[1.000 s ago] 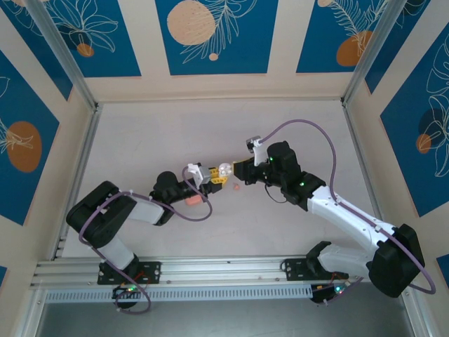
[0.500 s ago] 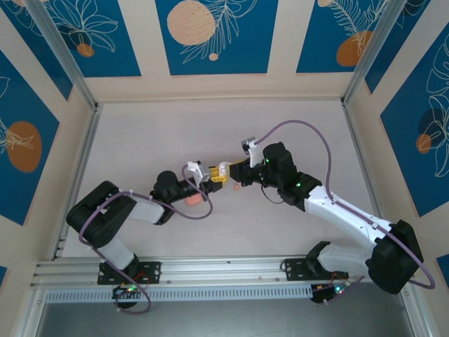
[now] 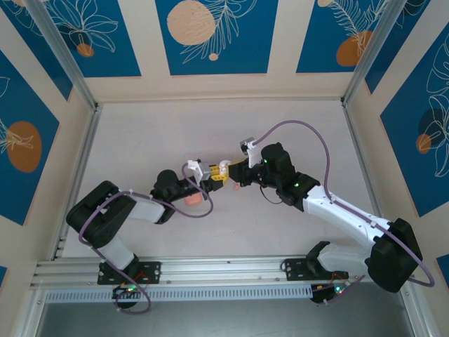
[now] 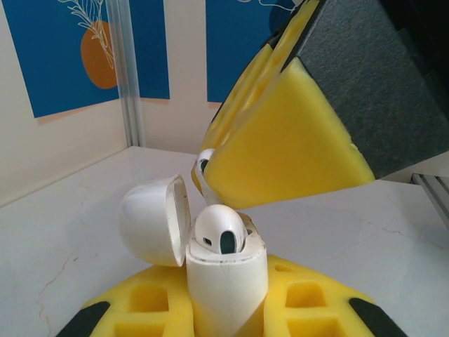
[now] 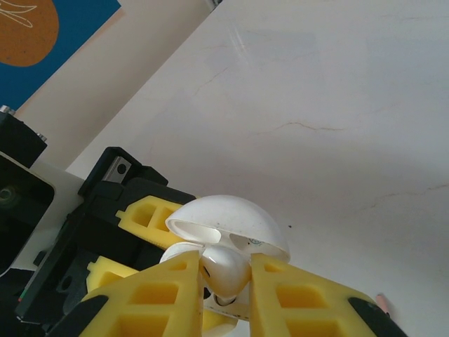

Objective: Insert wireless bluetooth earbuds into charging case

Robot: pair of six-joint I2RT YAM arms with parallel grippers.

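so the left gripper (image 4: 226,309) is clamped narrow round the base of the white charging case (image 4: 226,281), holding it upright; lid (image 4: 151,217) flipped open to one side; one earbud (image 4: 219,230) sits in its socket, top poking out; the right gripper (image 5: 224,281) hangs right over the case mouth, yellow fingers (image 5: 295,295) pinched tight on the other earbud (image 5: 226,270); can't tell if that one's touching the case; some salmon-pink thing (image 3: 192,201) lies on the table (image 3: 154,140) by the left arm
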